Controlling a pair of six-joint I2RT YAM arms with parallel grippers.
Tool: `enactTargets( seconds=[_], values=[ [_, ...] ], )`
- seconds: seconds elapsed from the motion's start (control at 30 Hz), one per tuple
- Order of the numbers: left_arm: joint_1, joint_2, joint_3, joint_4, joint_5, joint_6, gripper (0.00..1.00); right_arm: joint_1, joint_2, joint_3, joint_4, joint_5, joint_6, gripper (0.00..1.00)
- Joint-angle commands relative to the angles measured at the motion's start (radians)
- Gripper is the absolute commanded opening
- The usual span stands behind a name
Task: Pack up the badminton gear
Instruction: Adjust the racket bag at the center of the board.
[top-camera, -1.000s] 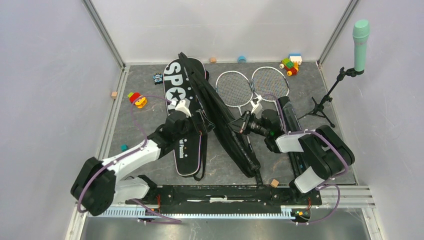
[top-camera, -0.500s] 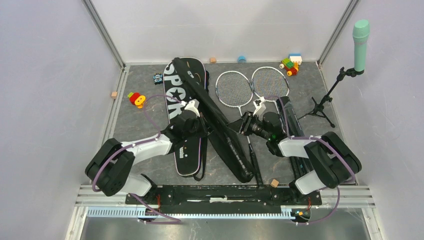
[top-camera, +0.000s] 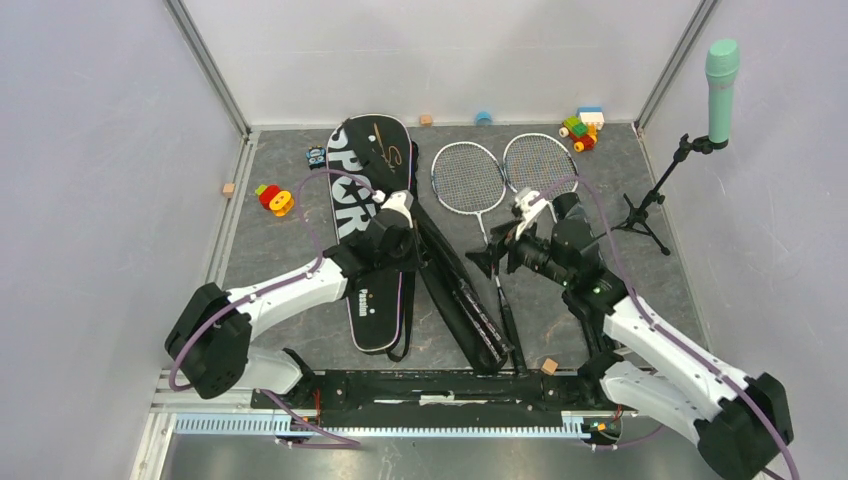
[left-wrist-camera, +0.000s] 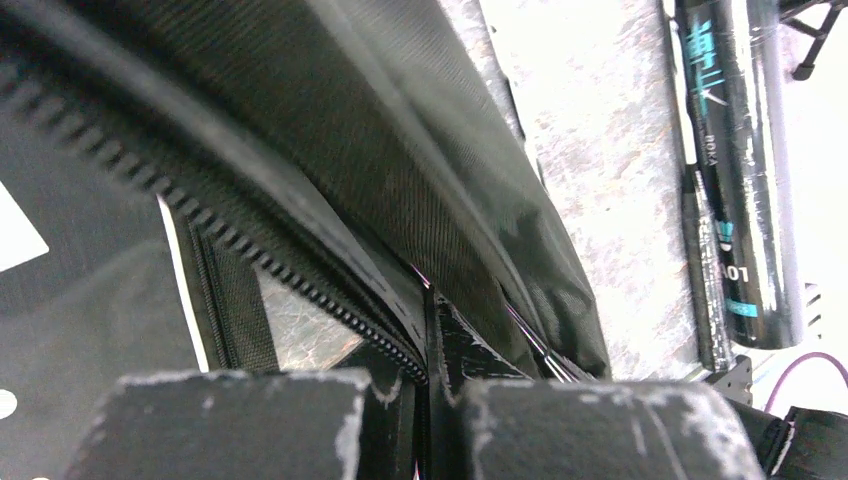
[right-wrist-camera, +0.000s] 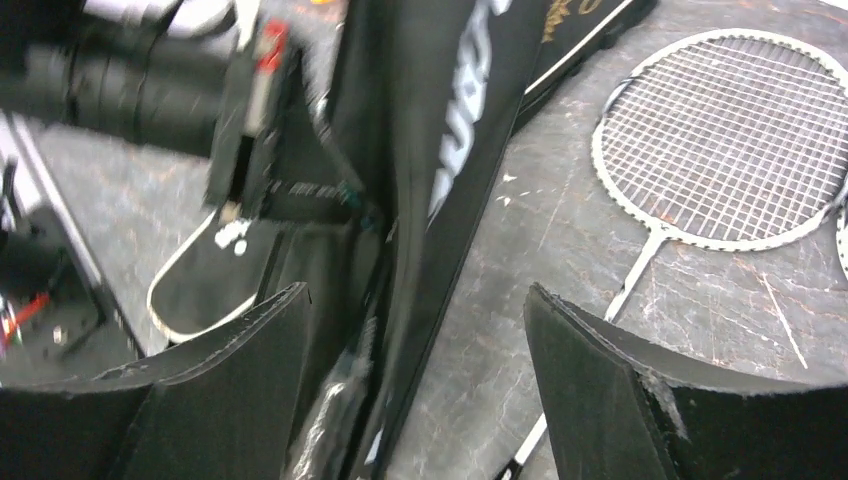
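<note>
Rackets (top-camera: 468, 178) lie outside SPORT bag (top-camera: 350, 200); left hand (left-wrist-camera: 432, 395) pinches second bag (top-camera: 455, 290) edge.

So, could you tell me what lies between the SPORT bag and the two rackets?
The second black racket bag, lying diagonally, pinched by the left gripper; the top view shows it.

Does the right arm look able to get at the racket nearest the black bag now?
Probably yes: the right gripper is open beside that racket, and its shaft lies uncovered on the table, though the black bag stands close.
</note>
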Motion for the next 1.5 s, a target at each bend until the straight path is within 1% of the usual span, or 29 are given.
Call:
enactTargets(
  seconds=[0.0, 0.13, 0.23, 0.3, 0.37, 0.43, 0.53, 0.63, 0.73, 0.77, 0.8, 0.83, 0.9, 0.93, 1.07, 1.17, 1.23, 1.27, 1.3, 1.4, 1.47],
  values=[
    [-0.006, -0.019, 0.11, -0.042, -0.065, 0.085, 0.02, 0.113, -0.062, 0.047, -0.377, 0.064, -0.276, 0.81],
    [-0.01, 0.01, 0.135, -0.046, -0.037, 0.088, 0.02, 0.202, -0.06, 0.012, -0.447, 0.046, -0.288, 0.78],
    [-0.011, 0.006, 0.117, -0.028, -0.049, 0.087, 0.02, 0.216, -0.051, -0.038, -0.428, 0.101, -0.283, 0.78],
    [-0.011, 0.006, 0.102, -0.022, -0.047, 0.084, 0.02, 0.218, -0.035, -0.064, -0.408, 0.097, -0.27, 0.78],
    [-0.012, 0.005, 0.073, 0.001, -0.042, 0.081, 0.02, 0.218, -0.031, -0.103, -0.324, 0.078, -0.227, 0.78],
    [-0.011, -0.005, 0.029, 0.053, -0.029, 0.073, 0.02, 0.218, -0.034, -0.148, -0.192, 0.058, -0.153, 0.79],
    [-0.011, -0.018, -0.023, 0.101, -0.025, 0.06, 0.02, 0.218, -0.017, -0.201, -0.025, 0.164, -0.059, 0.79],
    [-0.011, -0.019, -0.049, 0.121, -0.023, 0.053, 0.02, 0.217, 0.04, -0.238, 0.114, 0.24, 0.013, 0.77],
    [-0.011, -0.009, -0.067, 0.154, -0.014, 0.041, 0.02, 0.217, 0.125, -0.241, 0.22, 0.27, 0.06, 0.7],
    [-0.011, -0.005, -0.071, 0.17, -0.011, 0.037, 0.02, 0.217, 0.155, -0.24, 0.256, 0.268, 0.067, 0.66],
    [-0.011, 0.001, -0.074, 0.178, -0.009, 0.033, 0.02, 0.217, 0.176, -0.227, 0.266, 0.267, 0.071, 0.58],
    [-0.011, 0.005, -0.074, 0.181, -0.009, 0.032, 0.02, 0.218, 0.193, -0.209, 0.264, 0.264, 0.073, 0.48],
    [-0.011, 0.01, -0.077, 0.187, -0.017, 0.029, 0.02, 0.217, 0.195, -0.189, 0.255, 0.244, 0.069, 0.11],
    [-0.01, 0.013, -0.078, 0.189, -0.025, 0.03, 0.02, 0.218, 0.18, -0.176, 0.233, 0.222, 0.06, 0.0],
    [0.004, 0.016, -0.09, 0.219, -0.066, 0.02, 0.02, 0.217, 0.059, -0.083, -0.005, 0.148, 0.018, 0.0],
    [0.031, 0.027, -0.098, 0.259, -0.063, 0.001, 0.02, 0.216, -0.044, -0.015, -0.157, 0.093, 0.001, 0.0],
    [0.052, 0.041, -0.102, 0.292, -0.052, -0.006, 0.02, 0.216, -0.067, 0.051, -0.313, 0.051, -0.021, 0.0],
    [0.064, 0.051, -0.103, 0.305, -0.043, -0.009, 0.02, 0.215, -0.071, 0.077, -0.355, 0.014, -0.029, 0.0],
    [0.073, 0.06, -0.104, 0.324, -0.026, -0.007, 0.02, 0.215, -0.076, 0.092, -0.386, -0.025, -0.029, 0.0],
    [0.095, 0.082, -0.109, 0.356, -0.016, -0.004, 0.02, 0.216, -0.087, 0.118, -0.389, -0.142, -0.018, 0.0],
    [0.107, 0.095, -0.112, 0.361, -0.022, 0.003, 0.02, 0.216, -0.077, 0.165, -0.396, -0.238, -0.004, 0.0]
  ],
)
